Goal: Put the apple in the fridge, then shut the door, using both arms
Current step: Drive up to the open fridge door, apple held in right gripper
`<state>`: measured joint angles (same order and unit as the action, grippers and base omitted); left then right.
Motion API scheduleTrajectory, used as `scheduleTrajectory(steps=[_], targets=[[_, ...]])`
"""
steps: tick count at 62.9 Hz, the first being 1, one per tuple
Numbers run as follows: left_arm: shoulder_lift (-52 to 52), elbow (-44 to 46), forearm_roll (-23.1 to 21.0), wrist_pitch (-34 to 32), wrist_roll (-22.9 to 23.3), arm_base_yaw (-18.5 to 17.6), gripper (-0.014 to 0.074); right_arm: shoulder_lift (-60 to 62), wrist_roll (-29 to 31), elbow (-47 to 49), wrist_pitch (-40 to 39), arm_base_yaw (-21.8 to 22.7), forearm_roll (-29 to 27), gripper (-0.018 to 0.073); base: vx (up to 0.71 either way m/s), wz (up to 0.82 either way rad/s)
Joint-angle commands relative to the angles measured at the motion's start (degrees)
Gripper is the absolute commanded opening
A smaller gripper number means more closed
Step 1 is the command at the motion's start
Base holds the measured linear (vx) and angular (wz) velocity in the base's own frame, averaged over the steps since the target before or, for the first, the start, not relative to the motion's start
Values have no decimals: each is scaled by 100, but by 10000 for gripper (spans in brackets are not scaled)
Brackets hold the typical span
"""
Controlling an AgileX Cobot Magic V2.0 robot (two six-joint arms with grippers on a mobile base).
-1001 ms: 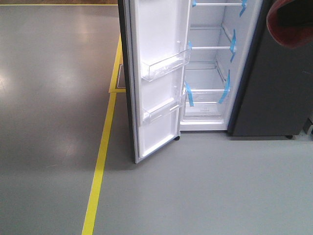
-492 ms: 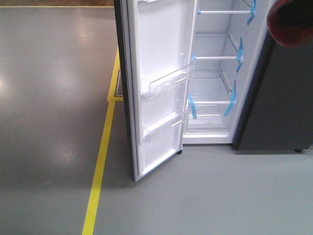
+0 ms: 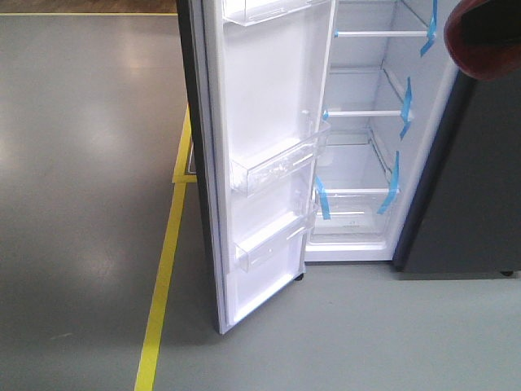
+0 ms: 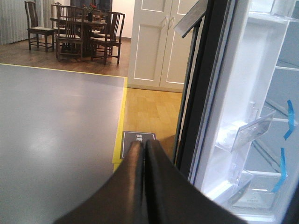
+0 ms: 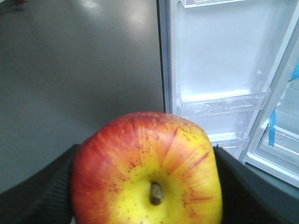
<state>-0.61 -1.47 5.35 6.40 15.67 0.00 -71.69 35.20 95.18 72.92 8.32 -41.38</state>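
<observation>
Apple (image 5: pixel 147 163) fills the right gripper (image 5: pixel 148 205), whose black fingers (image 5: pixel 44 196) press on both its sides. Its stem end is turned back toward the wrist camera, and being round it has no long axis to line up, so only its path matters. Left of the door (image 3: pixel 269 163) the yellow floor line (image 3: pixel 163 277) runs over grey floor. The left gripper (image 4: pixel 142 148) hangs there too, jaws pressed together on nothing, tips aimed past the door's dark outer edge. The door itself stands wide open, its long axis upright, with white lining and clear bins (image 3: pixel 277 167) facing right. Right of the door lies the fridge (image 3: pixel 366 236) compartment, white with glass shelves and blue tape (image 3: pixel 392 181). From the apple, that opening is ahead and to the right, beyond the door's lining. I judge the right arm nearer for the placing and the left arm better set to swing the door shut. A red blur (image 3: pixel 487 37) far right of the door in the front view is probably the held apple.
</observation>
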Motion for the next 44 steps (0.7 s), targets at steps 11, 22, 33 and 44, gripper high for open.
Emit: scheduleTrajectory(steps=[11, 22, 33, 44], targets=[[-34, -124, 2, -432, 27, 0, -6, 126, 72, 161, -308, 14, -285, 45, 24, -3], [-34, -124, 2, -432, 27, 0, -6, 126, 72, 161, -308, 14, -285, 43, 24, -3], [-34, -124, 2, -432, 27, 0, -6, 126, 72, 161, -308, 14, -285, 44, 24, -4], [-34, -124, 2, -432, 27, 0, -6, 126, 72, 161, -308, 14, -285, 44, 23, -4]])
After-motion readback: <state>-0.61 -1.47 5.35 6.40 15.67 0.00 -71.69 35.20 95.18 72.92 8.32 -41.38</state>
